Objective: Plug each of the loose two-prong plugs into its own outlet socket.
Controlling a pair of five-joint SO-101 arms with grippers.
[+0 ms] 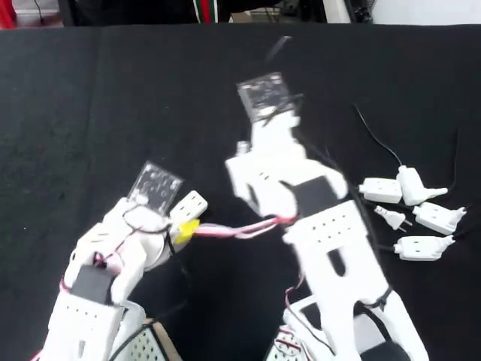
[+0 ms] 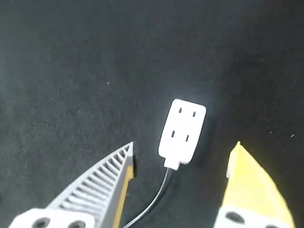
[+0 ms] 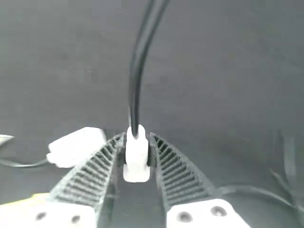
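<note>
The table [image 1: 113,98] is draped in black. Beyond its far edge, a red object [image 1: 6,11] sits at one corner, a white surface [image 1: 428,9] at the other.

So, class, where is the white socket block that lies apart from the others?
The socket block lies flat on the black table just ahead of the left gripper, in line with the gap between its open fingers.

The plug [image 3: 136,164] in the right gripper [image 3: 137,137] hides its prongs; the cord [image 3: 142,57] is cropped.
</note>
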